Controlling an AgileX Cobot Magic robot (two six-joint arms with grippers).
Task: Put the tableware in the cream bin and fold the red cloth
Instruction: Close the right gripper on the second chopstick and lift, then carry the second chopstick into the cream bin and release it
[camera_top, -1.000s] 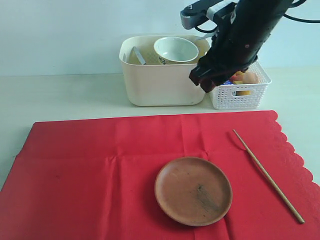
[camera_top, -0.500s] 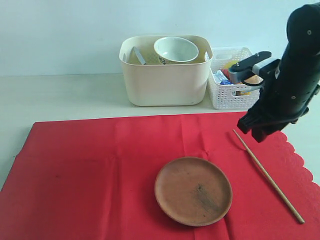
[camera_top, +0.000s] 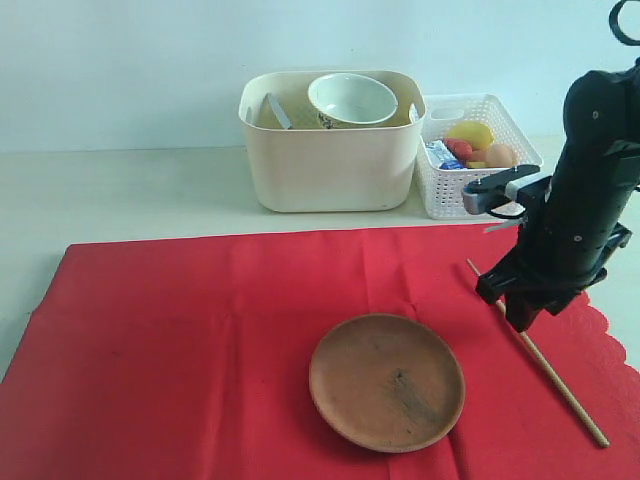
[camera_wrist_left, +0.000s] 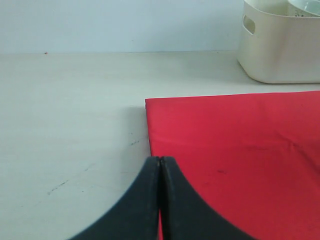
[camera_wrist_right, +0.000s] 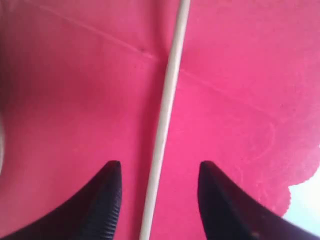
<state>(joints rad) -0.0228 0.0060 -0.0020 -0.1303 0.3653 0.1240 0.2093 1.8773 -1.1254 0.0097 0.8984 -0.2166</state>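
Down from above the two containers a second ago, the right gripper (camera_top: 522, 318) now sits low over the right part of the red cloth (camera_top: 200, 330), and nothing else on the table has shifted. Its jaws stand partly apart, one on each side of the wooden chopstick (camera_top: 560, 383). The right wrist view shows red cloth on both sides of the stick, so the jaws grip nothing.

That single chopstick lies flat on the cloth, slanting from the middle of the right side toward the near right corner, close to the scalloped edge. The round brown plate (camera_top: 387, 382) rests on the cloth to its left, apart from it and bare.

Beyond the far edge of the cloth, on the pale table (camera_top: 130, 190), stands the cream bin (camera_top: 330, 165). A pale green-white bowl (camera_top: 352, 100) sits inside it, tilted, its rim rising above the wall. A grey metal piece (camera_top: 277, 110) leans in the bin's left part; which utensil it is I cannot tell.

Just beside the bin on the right is the white lattice basket (camera_top: 480, 195), holding a yellow lemon (camera_top: 470, 133), an egg (camera_top: 500, 154), something red (camera_top: 458, 148) and a blue-white carton (camera_top: 440, 155).

The left gripper (camera_wrist_left: 160, 200) shows only in its own wrist view: its fingers are pressed together with nothing between them, over the cloth's edge near a corner.
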